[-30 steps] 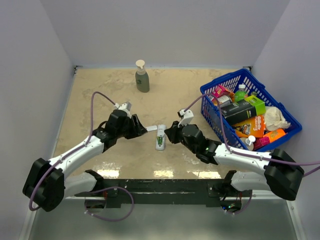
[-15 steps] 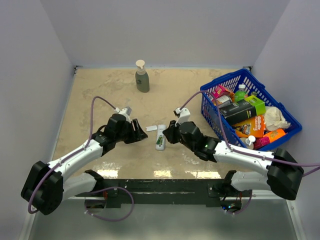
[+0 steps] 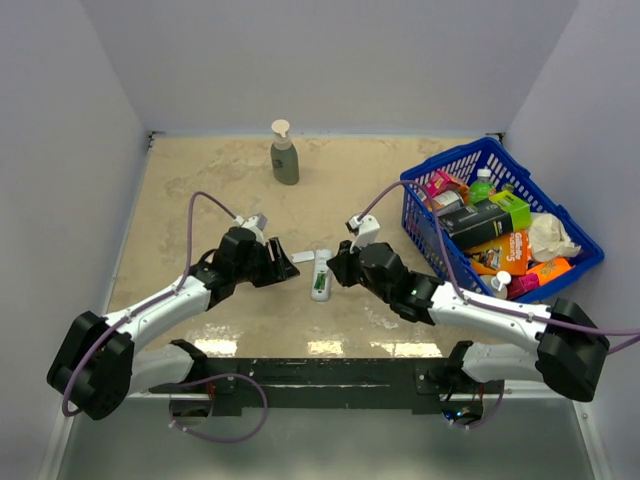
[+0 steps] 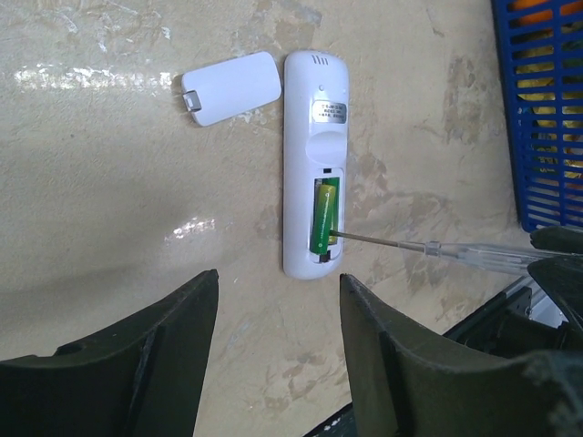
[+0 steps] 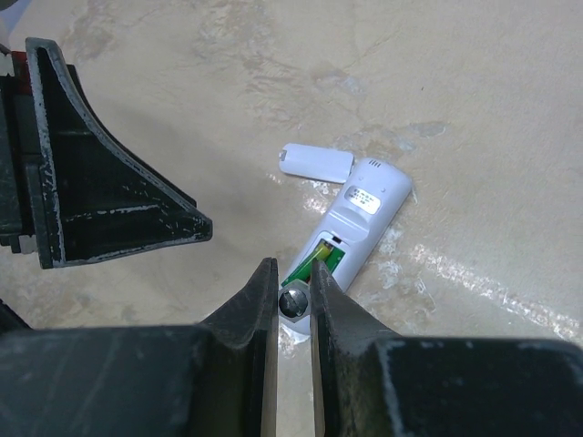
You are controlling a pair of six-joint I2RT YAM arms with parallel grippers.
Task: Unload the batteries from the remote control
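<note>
remote control (image 4: pixel 314 137), batteries (image 4: pixel 326 216) inside, cover (image 4: pixel 230 87) beside

A beige, marble-patterned bench (image 3: pixel 200 190) forms the bottom of a plain enclosure. Pale lilac-grey walls close it in on three sides: a back wall (image 3: pixel 330 60), a left wall (image 3: pixel 50 200) and a right wall (image 3: pixel 590 120), all matte and smooth. Soft, even light falls from above, leaving bright glare patches (image 3: pixel 330 347) on the glossy bench near its front edge, where a black rail (image 3: pixel 330 375) runs across.
</note>
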